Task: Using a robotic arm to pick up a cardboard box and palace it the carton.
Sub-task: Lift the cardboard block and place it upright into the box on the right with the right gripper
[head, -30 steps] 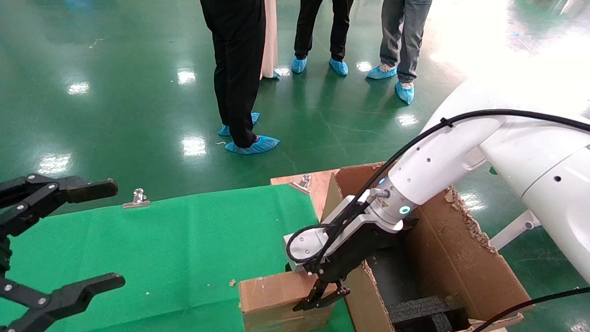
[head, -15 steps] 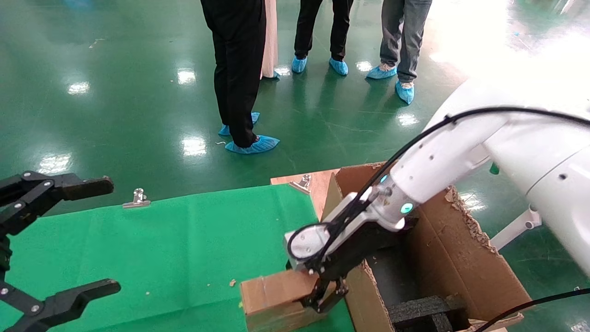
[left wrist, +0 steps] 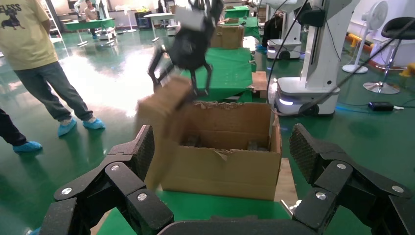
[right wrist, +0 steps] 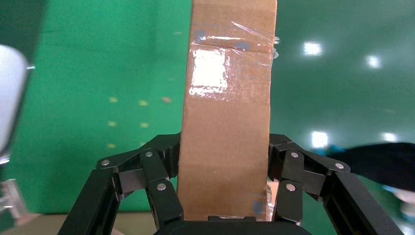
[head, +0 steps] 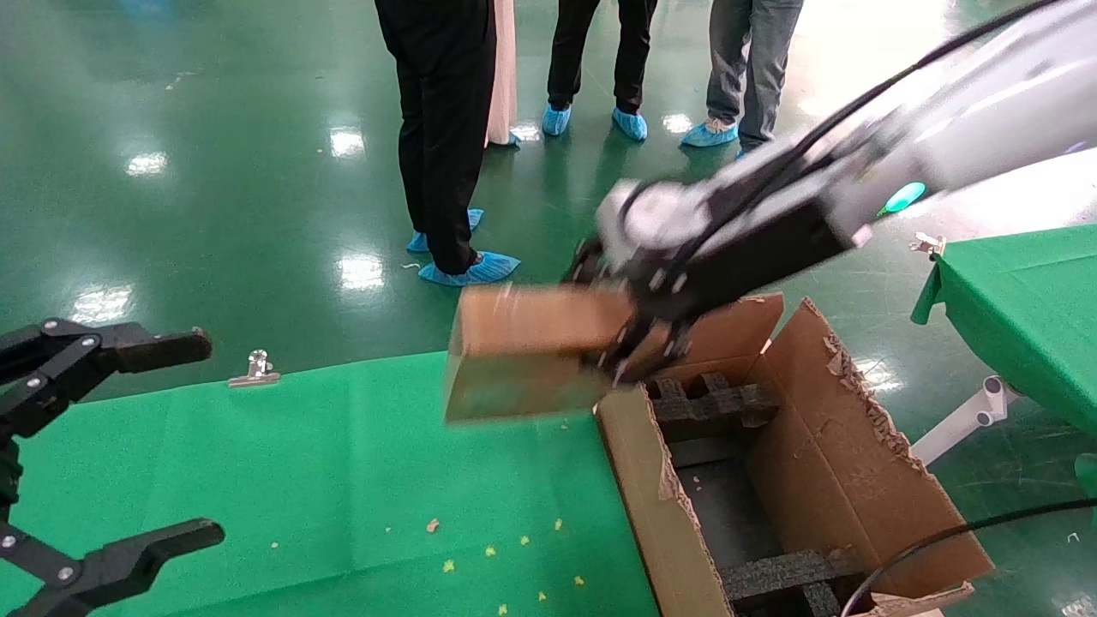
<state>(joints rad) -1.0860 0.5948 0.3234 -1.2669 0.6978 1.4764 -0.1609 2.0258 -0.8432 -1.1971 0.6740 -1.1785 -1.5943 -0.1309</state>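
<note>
My right gripper (head: 638, 343) on the white arm is shut on the small brown cardboard box (head: 523, 360) and holds it in the air, above the green cloth and beside the far left corner of the carton (head: 857, 446). The right wrist view shows the taped box (right wrist: 227, 112) clamped between both fingers of the gripper (right wrist: 224, 161). The large carton stands open, with ragged flaps and black foam inserts (head: 711, 403) inside. The left wrist view shows the box (left wrist: 164, 122) hanging in front of the carton (left wrist: 220, 171). My left gripper (head: 210, 437) is open and empty at the left edge.
The green cloth table (head: 326, 463) has metal clips (head: 254, 368) on its far edge and small crumbs (head: 488, 553) near the front. Several people (head: 441, 128) stand on the green floor beyond. Another green table (head: 1020, 300) is at the right.
My right gripper has lifted the cardboard box off the table's front edge and carried it up and away, to the carton's far left corner. The left arm has not moved.
</note>
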